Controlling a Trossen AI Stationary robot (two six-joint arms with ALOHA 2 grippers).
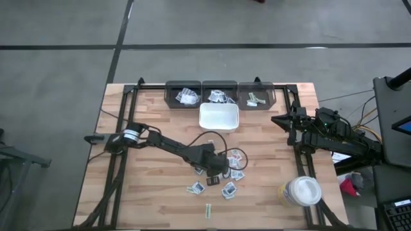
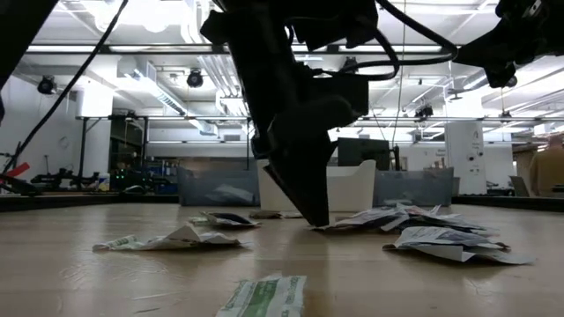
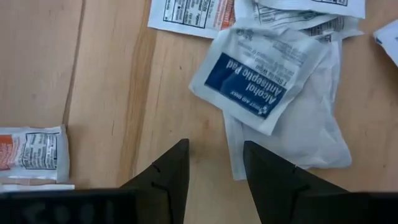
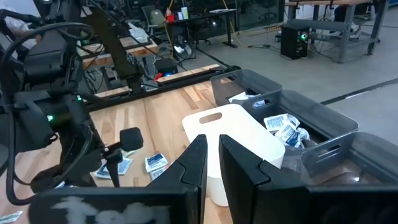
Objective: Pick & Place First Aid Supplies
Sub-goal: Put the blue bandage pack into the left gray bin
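Reaching for a packet — nothing picked yet.
Left gripper [image 3: 214, 171], partly open and empty, stands on the worktop [image 3: 112, 93] beside the alcohol-pad packet [image 3: 252, 78]; next — straddle its edge and close. Right gripper [image 4: 211, 158] waits, nearly closed, empty.

Three grey bins [image 1: 219, 94], one white tray [image 1: 219, 117], one jar [image 1: 300, 191], two arms.
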